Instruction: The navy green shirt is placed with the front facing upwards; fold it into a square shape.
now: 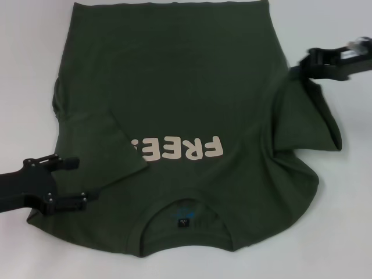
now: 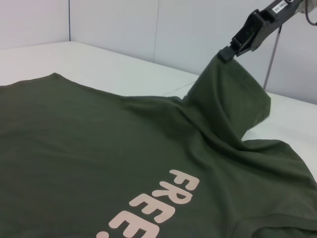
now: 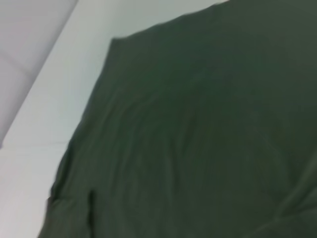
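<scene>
My right gripper (image 1: 302, 64) pinches the right sleeve of the dark olive-green cotton shirt (image 1: 186, 99) spread on the white table (image 1: 29, 58); I'd carry it inward, flat. Left gripper (image 1: 72, 180) waits, fingers spread

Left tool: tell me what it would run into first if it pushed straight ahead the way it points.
The left tool, open, points toward the robot's right across the navy green shirt. It would probably meet the folded-in left sleeve first, though its height above the fabric is unclear.
</scene>
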